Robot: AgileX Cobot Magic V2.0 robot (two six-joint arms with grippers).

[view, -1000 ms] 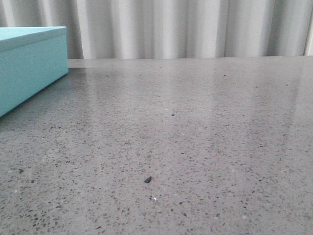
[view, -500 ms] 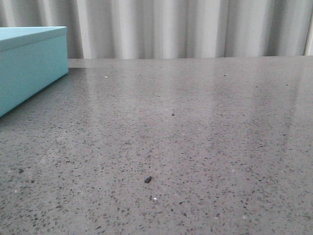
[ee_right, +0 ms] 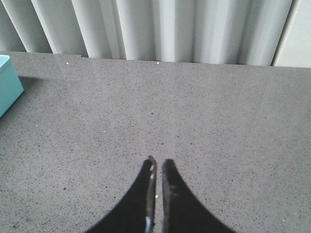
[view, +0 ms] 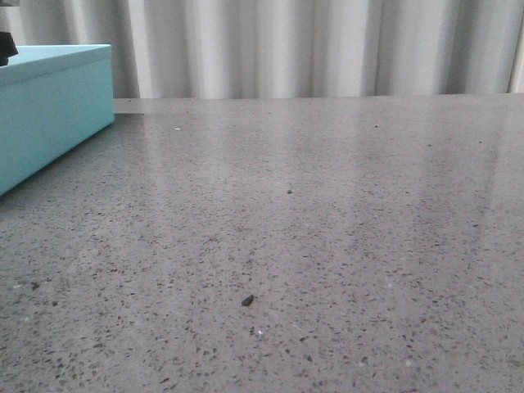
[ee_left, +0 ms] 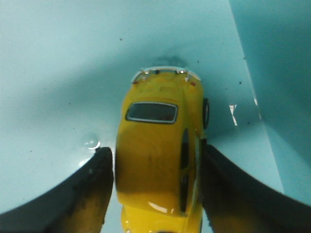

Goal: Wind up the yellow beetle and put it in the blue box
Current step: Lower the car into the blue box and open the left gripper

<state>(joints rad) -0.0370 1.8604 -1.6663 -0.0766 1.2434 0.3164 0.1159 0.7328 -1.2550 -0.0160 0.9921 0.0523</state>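
Observation:
In the left wrist view the yellow beetle (ee_left: 158, 145) sits between my left gripper's (ee_left: 155, 148) dark fingers (ee_left: 92, 194), which are open at its sides. It is a glossy toy car, its chrome bumper pointing at the pale turquoise inside floor of the blue box (ee_left: 58, 73), with a box wall close beside it. The front view shows the blue box (view: 49, 115) at the far left of the table, and a dark part (view: 4, 49) pokes in above its top edge. My right gripper (ee_right: 158, 162) is shut on nothing over bare table, with a corner of the box (ee_right: 7, 82) off to one side.
The grey speckled table (view: 327, 205) runs back to a white pleated curtain (view: 286, 49). A small dark crumb (view: 247, 300) lies near the front middle.
A dark part has come into the front view at the left edge above the blue box. Nothing else on the table has moved.

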